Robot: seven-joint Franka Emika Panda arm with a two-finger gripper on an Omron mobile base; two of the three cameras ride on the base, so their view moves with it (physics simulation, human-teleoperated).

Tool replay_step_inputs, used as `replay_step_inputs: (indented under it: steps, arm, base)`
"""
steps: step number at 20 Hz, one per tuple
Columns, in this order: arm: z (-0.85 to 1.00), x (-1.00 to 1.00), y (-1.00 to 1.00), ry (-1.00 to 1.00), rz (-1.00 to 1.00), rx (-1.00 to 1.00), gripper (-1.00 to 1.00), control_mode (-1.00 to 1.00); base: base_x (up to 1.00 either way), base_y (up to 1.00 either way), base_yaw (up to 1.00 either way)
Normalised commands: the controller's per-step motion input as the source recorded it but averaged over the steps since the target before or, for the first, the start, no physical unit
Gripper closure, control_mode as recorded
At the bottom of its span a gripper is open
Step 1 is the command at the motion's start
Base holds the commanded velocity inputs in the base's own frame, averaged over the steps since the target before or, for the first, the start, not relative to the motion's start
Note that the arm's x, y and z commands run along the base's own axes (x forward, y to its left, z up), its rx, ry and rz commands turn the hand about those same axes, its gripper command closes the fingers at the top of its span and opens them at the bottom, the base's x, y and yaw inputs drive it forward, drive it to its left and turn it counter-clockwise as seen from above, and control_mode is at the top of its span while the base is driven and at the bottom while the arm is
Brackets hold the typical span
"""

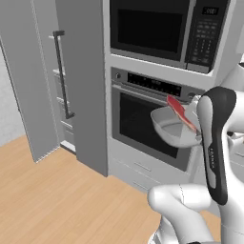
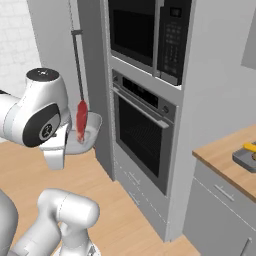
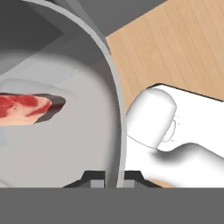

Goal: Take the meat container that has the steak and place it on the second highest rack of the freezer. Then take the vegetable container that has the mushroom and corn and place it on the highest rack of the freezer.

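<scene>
Now tool clamped on meat container rim, steak inside

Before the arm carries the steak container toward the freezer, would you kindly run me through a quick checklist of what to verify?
1. End effector shut on the rim of the meat container: ok.
2. Steak still inside the container: ok, though it stands on edge against the wall.
3. Container level: not ok, it looks tilted in both base views.
4. Freezer door open: ok, swung out with shelves visible behind its handle.
5. Second highest rack free: cannot tell, the door hides the interior.
6. Vegetable container waiting on the counter: ok, but its contents are too small to confirm.
</scene>
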Motion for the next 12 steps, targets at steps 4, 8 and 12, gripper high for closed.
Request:
replay_step_inputs:
  steps: [4, 8, 12]
  arm:
    - [0.00, 0.00, 0.00, 0.00, 0.00, 0.00, 1.00, 1.00]
    - [0.00, 0.00, 0.00, 0.00, 0.00, 0.00, 1.00, 1.00]
    - [0.00, 0.00, 0.00, 0.00, 0.00, 0.00, 1.00, 1.00]
  base:
    - [0.54, -0.01, 0.18]
    - [0.49, -0.36, 0.30]
    - [0.56, 0.38, 0.14]
